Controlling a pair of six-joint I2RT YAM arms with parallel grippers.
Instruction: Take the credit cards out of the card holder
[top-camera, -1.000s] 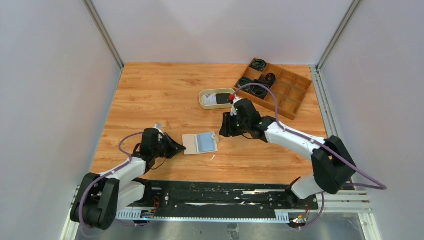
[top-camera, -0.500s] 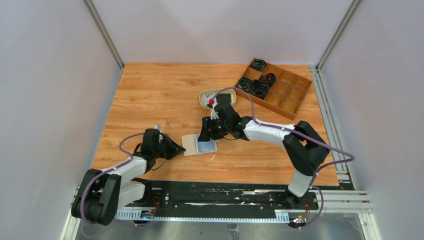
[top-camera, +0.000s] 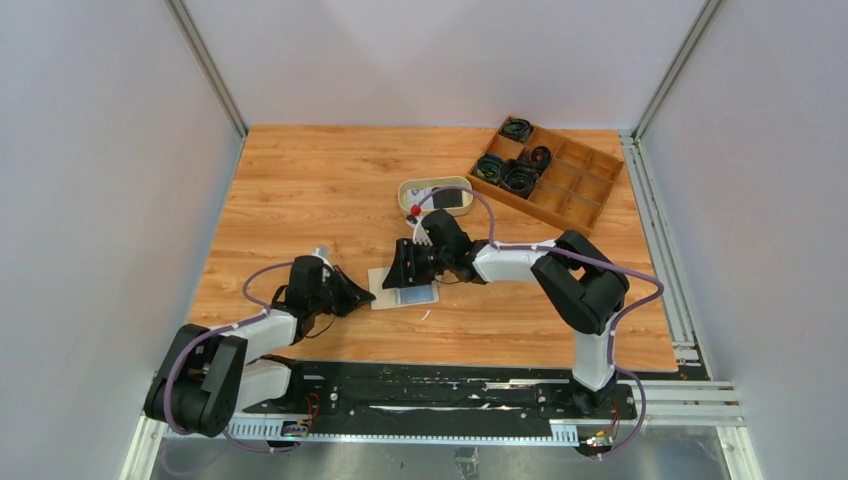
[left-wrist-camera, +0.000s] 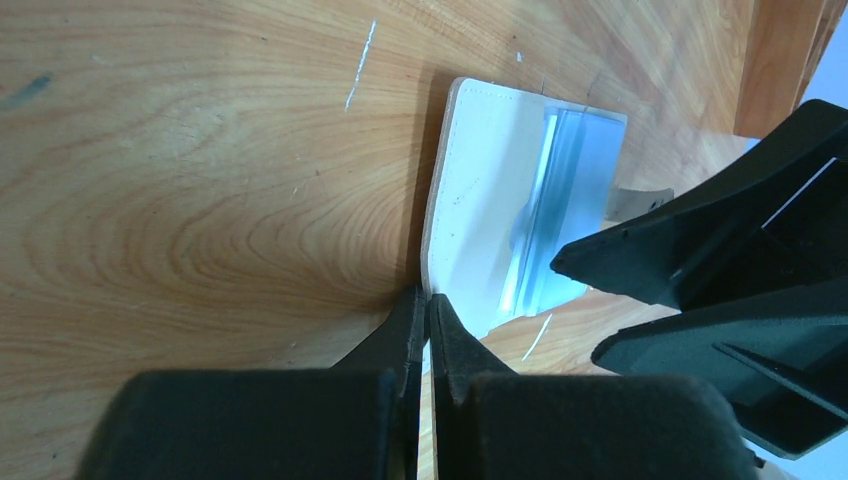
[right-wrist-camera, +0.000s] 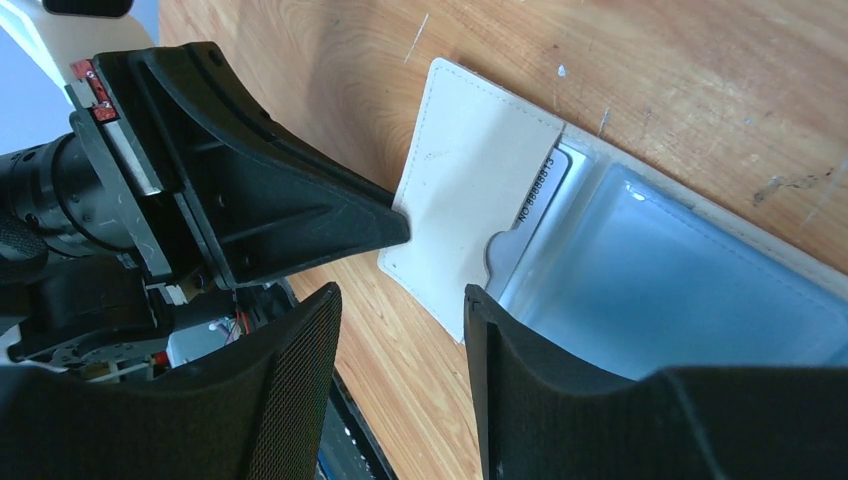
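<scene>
Noted since a second ago: travel of the right gripper (top-camera: 402, 276) from beside the tray (top-camera: 435, 181) leftward to a position over the card holder (top-camera: 418, 297). Found the holder lying open and flat on the table (top-camera: 300, 190), pale blue lining upward, between the two arms. Found the right gripper's jaws parted at a middling gap, nothing between them, poised just above the beige pocket. Found the left gripper (left-wrist-camera: 425, 300) fully closed, tips touching the holder's outer edge; pinching or merely pressing, cannot tell. Sighted one white card (right-wrist-camera: 538, 200) in the pocket, with only its numbered end and a strip at the thumb notch exposed. Judged thin, stiff, light and slick: best taken by the exposed edge at the notch and drawn out lengthwise. Judged likely to drag the soft holder along unless pinned at the far flap.
</scene>
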